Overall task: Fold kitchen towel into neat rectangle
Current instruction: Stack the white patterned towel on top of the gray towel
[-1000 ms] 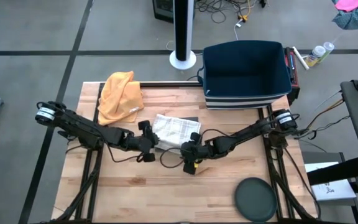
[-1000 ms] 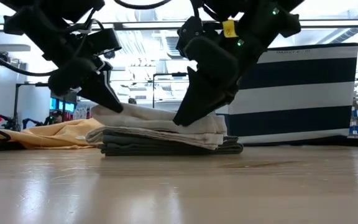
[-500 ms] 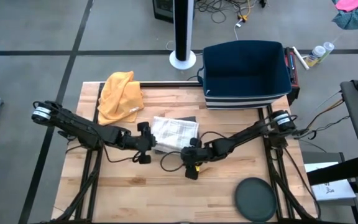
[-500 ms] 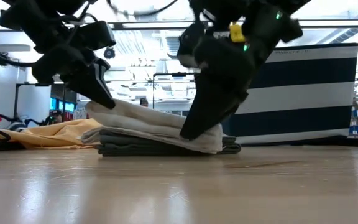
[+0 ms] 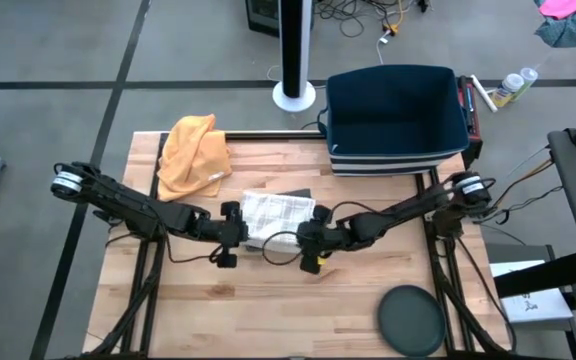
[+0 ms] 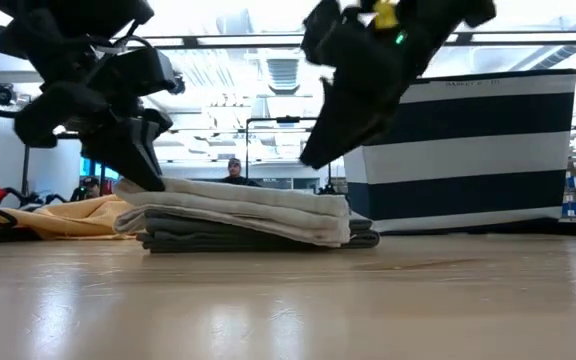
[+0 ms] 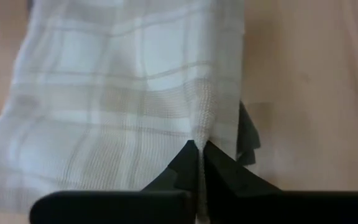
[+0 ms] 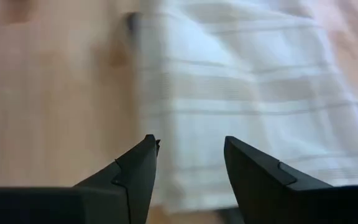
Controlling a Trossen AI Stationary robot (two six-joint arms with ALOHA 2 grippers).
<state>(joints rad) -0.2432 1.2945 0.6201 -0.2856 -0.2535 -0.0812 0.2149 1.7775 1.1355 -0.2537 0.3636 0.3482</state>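
Watch the folded towel (image 5: 278, 215) first: it lies as a thick stack on a darker cloth (image 6: 258, 240) on the worktop (image 5: 268, 310), and your left hand (image 5: 236, 232) is clenched on its near edge, the fabric pinched between shut fingers in the left wrist view. If you pull that hand away without letting go, you drag the top layer off the stack and the rectangle slews or opens. If you lift it, the fold peels back, since nothing else pins the towel.

Your right hand (image 6: 333, 130) hangs released above the other end of the towel, fingers apart and clear of the cloth, with nothing in it. If you lower it carelessly, a finger can catch the folded edge (image 6: 333, 225) and rumple it, or push the whole stack sideways over the darker cloth beneath.

The towel sits between your two hands: its one end is in the left hand's grip at the worktop, its other end lies just under and ahead of the right hand. In the right wrist view the cloth (image 8: 241, 106) fills the space beyond the spread fingers (image 8: 135, 177).

The orange cloth (image 5: 193, 155) lies beyond the left hand, apart from the towel; a wide sweep could snag it.
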